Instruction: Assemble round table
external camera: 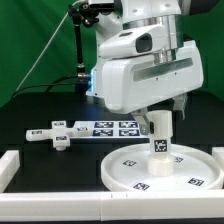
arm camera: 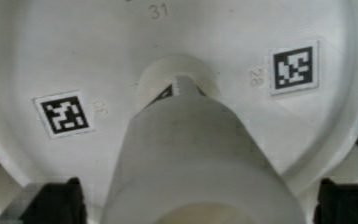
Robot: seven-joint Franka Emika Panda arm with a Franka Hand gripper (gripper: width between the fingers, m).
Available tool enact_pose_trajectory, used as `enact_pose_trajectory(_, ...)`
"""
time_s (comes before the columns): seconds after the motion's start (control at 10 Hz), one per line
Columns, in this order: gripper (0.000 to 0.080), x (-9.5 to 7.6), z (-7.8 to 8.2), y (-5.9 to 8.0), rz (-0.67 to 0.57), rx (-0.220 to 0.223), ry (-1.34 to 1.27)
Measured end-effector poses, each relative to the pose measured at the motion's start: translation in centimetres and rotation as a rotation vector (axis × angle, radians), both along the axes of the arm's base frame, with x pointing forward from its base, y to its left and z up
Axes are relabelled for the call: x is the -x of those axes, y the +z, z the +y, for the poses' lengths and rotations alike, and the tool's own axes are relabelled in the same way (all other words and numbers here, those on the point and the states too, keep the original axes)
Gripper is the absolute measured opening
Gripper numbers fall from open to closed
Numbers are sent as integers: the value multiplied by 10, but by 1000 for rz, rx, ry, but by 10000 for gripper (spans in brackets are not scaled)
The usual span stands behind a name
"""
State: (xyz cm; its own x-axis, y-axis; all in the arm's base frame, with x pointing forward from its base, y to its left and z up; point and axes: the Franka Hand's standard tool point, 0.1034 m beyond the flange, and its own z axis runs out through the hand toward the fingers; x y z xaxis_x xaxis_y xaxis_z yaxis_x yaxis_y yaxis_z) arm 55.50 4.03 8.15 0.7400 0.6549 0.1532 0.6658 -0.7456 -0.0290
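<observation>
The large round disc [external camera: 140, 170] lies flat at the front right, tags facing up. The short thick cylinder leg [external camera: 158, 133] stands upright on its middle. My gripper [external camera: 160, 112] is straight above the leg, its jaws on either side of the leg's top. In the wrist view the leg [arm camera: 194, 140] fills the middle and the disc [arm camera: 87, 60] lies behind it. My gripper [arm camera: 197, 205] is open: the dark fingers [arm camera: 51, 200] stand off from the leg's sides with a gap on each side. The cross-shaped piece [external camera: 55, 133] lies on the table at the exterior view's left.
The marker board [external camera: 108, 127] lies behind the disc, between it and the cross-shaped piece. A low white rail [external camera: 60, 200] runs along the front edge and another [external camera: 8, 165] along the exterior view's left. Green backdrop and cables are behind the arm.
</observation>
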Motion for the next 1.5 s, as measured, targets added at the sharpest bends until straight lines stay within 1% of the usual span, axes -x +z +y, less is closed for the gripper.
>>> enact_pose_trajectory(0.2, 649, -1, -1, 0, -22, 23, 118)
enact_pose_trajectory(0.3, 649, 0, 1, -1, -47, 50, 222)
enact_pose_trajectory(0.4, 649, 0, -1, -1, -56, 70, 330)
enact_pose_trajectory(0.5, 649, -3, -5, -1, -67, 87, 424)
enact_pose_trajectory(0.8, 649, -2, -8, -3, -78, 136, 654)
enact_pose_trajectory(1.0, 649, -2, -8, -4, -82, 157, 759)
enact_pose_trajectory(1.1, 649, -2, -8, -4, -82, 157, 755)
enact_pose_trajectory(1.2, 508, -2, -8, -5, -81, 157, 753)
enact_pose_trajectory(1.3, 407, -2, -9, -5, -80, 157, 753)
enact_pose_trajectory(1.5, 408, -1, -9, -5, -80, 156, 746)
